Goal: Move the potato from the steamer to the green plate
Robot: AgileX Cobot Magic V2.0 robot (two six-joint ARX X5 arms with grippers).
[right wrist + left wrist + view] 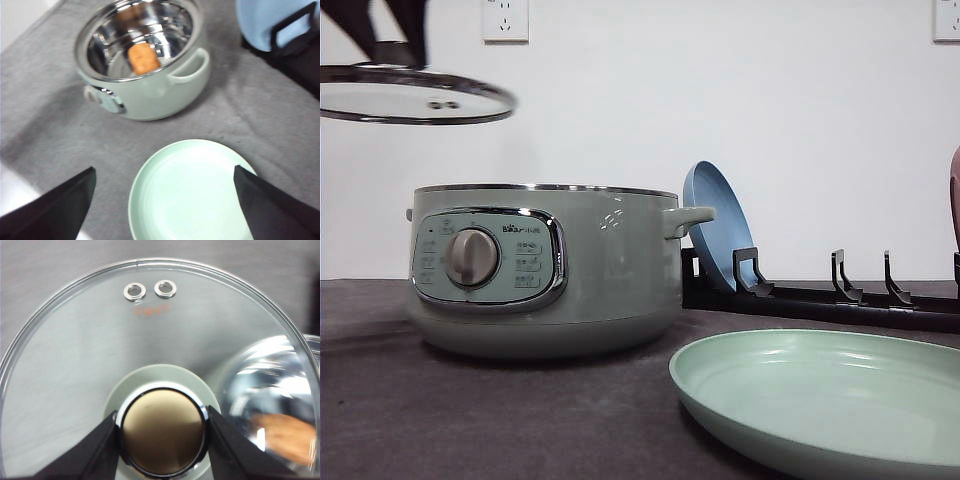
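Glass lid (415, 95) hangs clamped by its knob in the left hand (162, 432), right hand (165, 200) spread wide above the green plate (195, 190), potato (144, 58) deep in the steamer (545, 270), where a steep reach could clip the rim.

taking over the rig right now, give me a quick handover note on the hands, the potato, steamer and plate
Left hand: shut on the lid knob, holding the glass lid in the air, up and left of the steamer.
Right hand: open, empty, above the green plate.
Potato: inside the open steamer.
Done: lid off.
Left: right hand picks the potato and sets it on the green plate. Blue plate stands in the rack behind.
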